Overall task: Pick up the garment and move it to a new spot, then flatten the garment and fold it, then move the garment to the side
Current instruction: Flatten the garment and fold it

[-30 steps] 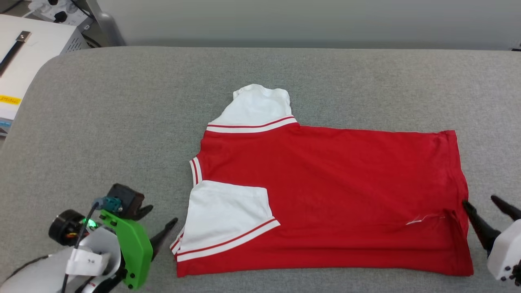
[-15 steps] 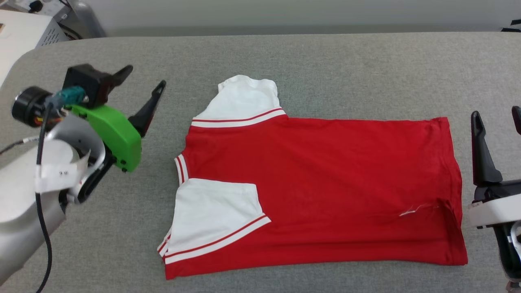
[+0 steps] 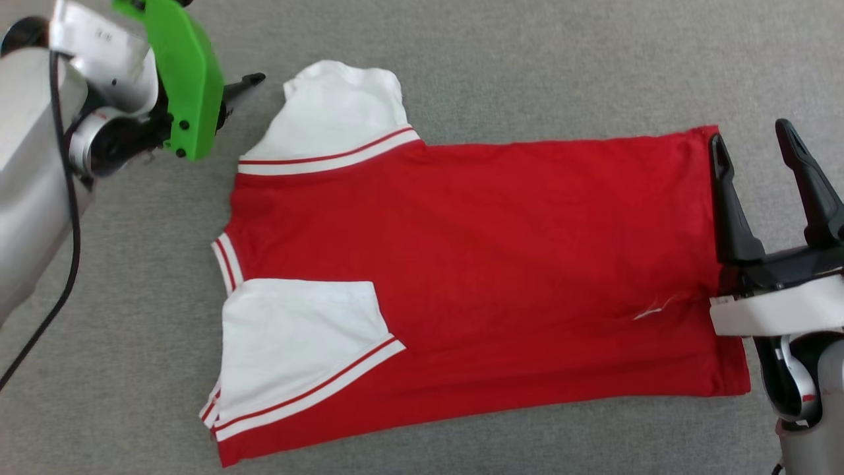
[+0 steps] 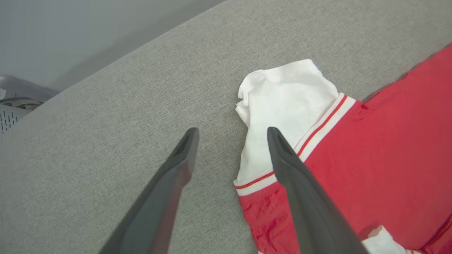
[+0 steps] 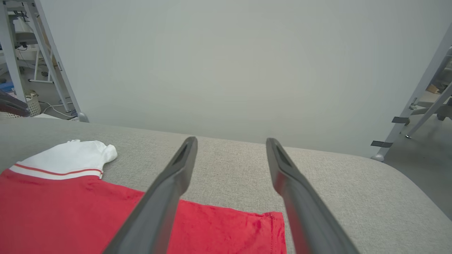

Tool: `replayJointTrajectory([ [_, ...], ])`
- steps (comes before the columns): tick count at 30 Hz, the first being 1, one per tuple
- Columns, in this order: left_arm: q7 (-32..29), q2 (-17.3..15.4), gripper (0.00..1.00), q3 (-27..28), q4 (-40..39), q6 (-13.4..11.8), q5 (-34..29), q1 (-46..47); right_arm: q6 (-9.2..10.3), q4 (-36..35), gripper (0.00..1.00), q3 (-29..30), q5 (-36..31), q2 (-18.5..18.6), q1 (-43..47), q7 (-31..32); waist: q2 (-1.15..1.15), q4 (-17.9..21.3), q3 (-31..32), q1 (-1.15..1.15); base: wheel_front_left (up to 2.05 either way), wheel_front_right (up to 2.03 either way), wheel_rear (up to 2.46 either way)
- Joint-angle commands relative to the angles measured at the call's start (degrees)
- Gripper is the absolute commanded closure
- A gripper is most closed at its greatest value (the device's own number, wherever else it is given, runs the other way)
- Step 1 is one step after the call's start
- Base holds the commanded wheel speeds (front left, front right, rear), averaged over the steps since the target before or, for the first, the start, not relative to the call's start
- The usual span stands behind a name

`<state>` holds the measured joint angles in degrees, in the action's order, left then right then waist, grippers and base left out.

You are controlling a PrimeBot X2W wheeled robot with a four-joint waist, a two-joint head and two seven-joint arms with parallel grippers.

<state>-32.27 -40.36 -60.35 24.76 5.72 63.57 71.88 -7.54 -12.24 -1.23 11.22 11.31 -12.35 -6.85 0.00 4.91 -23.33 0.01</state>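
The garment [image 3: 494, 251] lies flat on the grey padded table [image 3: 132, 297], red body spread left to right, one white sleeve folded onto the body at the near left, the other white sleeve [image 3: 336, 112] sticking out at the far left. My left gripper [image 4: 232, 131] hovers open by that far sleeve [image 4: 286, 98]; one dark fingertip [image 3: 254, 79] points at it, and its right finger overlaps the striped cuff. My right gripper [image 3: 750, 135] is open at the right hem, its left finger over the red edge [image 5: 226, 225], nothing between the fingers.
Grey table surface surrounds the shirt on all sides. Beyond the table's far edge stand a plain wall [image 5: 226, 63], metal frame legs [image 5: 416, 102] at the right and a grey device [image 4: 14, 106] at the left.
The head camera has tilted down, shifting the whole picture. My left gripper went from the near left corner up to the far sleeve. My right gripper advanced along the right hem. Both stayed open.
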Motion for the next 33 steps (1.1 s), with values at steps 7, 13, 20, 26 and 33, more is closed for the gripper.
replayJointTrajectory([
  [7,-8.66,3.49,0.0,-2.99,4.99,1.23,0.43,6.84,0.05,1.81,0.0,-2.17,-0.16,0.61,-4.99,-1.48,0.0,4.25,-8.16,-0.01,0.0,0.0,0.0],
  [13,-11.09,5.14,0.0,-6.82,9.1,1.58,-1.94,8.0,0.05,4.36,0.0,-4.19,0.37,0.46,-8.23,-2.73,0.0,5.21,-10.44,-0.01,0.0,0.0,0.0],
  [20,-11.39,4.72,1.0,-11.1,8.92,1.74,-3.7,5.7,0.05,6.98,0.0,-4.26,0.61,0.82,-9.37,-3.77,0.0,5.53,-10.16,-0.01,0.0,0.0,0.0],
  [26,-6.87,3.34,1.0,-12.21,6.14,1.76,-4.77,5.65,0.05,7.55,0.0,-2.47,1.05,4.12,-11.05,-1.76,0.0,4.35,-7.86,-0.01,0.0,0.0,0.0],
  [33,0.84,3.49,1.0,-12.65,2.33,1.76,-6.72,7.17,0.05,7.92,0.0,-6.66,8.45,17.0,-15.95,15.45,0.0,1.74,-4.69,-0.01,0.0,0.0,0.0],
])
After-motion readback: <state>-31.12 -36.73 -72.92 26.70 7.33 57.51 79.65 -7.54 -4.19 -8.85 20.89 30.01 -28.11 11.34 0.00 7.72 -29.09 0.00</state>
